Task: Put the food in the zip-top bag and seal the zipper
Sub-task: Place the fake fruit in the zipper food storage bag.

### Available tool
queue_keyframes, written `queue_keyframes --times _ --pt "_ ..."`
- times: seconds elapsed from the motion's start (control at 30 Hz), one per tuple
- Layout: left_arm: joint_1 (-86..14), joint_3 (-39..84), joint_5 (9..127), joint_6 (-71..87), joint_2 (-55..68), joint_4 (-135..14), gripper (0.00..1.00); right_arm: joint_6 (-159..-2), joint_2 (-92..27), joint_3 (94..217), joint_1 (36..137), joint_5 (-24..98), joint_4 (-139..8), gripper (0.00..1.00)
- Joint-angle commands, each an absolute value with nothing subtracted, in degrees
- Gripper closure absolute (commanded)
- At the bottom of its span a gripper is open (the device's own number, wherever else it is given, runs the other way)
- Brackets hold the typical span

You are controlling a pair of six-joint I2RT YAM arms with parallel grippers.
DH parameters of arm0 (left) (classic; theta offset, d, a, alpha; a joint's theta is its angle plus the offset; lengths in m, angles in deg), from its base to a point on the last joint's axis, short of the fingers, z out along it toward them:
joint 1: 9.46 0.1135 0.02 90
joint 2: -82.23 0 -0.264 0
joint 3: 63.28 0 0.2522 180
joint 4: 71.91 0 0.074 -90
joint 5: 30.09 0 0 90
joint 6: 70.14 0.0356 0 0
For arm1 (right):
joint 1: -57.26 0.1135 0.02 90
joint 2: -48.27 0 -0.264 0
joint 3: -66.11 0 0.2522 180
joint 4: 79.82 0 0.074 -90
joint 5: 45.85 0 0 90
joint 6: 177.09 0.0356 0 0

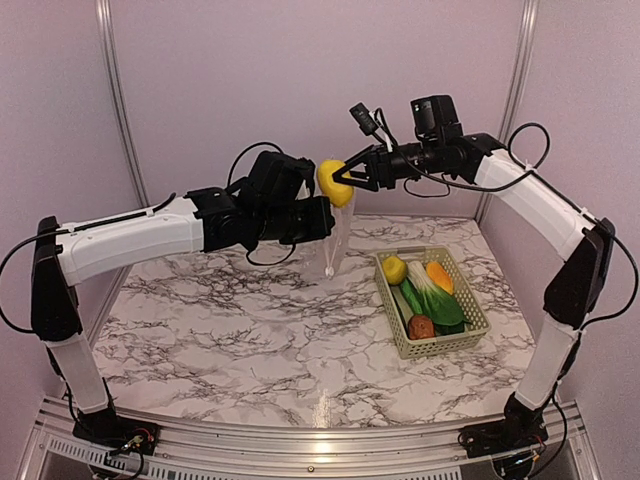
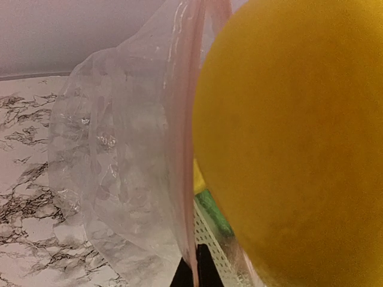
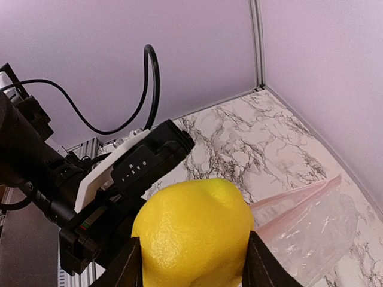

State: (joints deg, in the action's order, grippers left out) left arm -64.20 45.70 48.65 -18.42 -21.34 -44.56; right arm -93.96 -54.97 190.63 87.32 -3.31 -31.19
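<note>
Right gripper (image 1: 342, 183) clamped on 1 round yellow toy fruit (image 1: 328, 180), left gripper (image 1: 330, 212) pinched together on crinkly clear plastic bag (image 1: 336, 245), top edge

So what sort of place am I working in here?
Probably a lab robot test cell, not a real kitchen: plain lilac wall panels, an aluminium frame post, and a marble-patterned tabletop holding toy produce in a pale green lattice basket.

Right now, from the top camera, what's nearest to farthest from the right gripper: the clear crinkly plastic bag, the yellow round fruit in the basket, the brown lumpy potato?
1. Clear crinkly plastic bag, hanging just below the right gripper.
2. Yellow round fruit, basket's far-left corner.
3. Brown lumpy potato, basket's near end.
</note>
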Motion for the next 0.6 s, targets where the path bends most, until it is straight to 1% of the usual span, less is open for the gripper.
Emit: queue_keyframes --times 0.0,0.2,0.43,0.57 --pt "-63.48 44.16 49.62 -18.26 -19.58 -46.09 1.0 -90.34 -54.3 194.02 87.71 -6.27 -34.9 0.58" --pt "-62.25 41.67 51.0 -20.56 -18.98 -48.12 1.0 -87.75 -52.79 191.22 87.7 -9.35 -37.21 0.57" --pt "-61.91 39.69 54.52 -20.03 -17.72 -52.69 1.0 -87.81 -53.2 188.94 87.71 -7.82 -37.71 0.57" --pt "-61.92 38.41 56.94 -19.17 -16.92 -56.16 1.0 -84.76 -53.68 188.12 87.89 -9.08 -39.59 0.57"
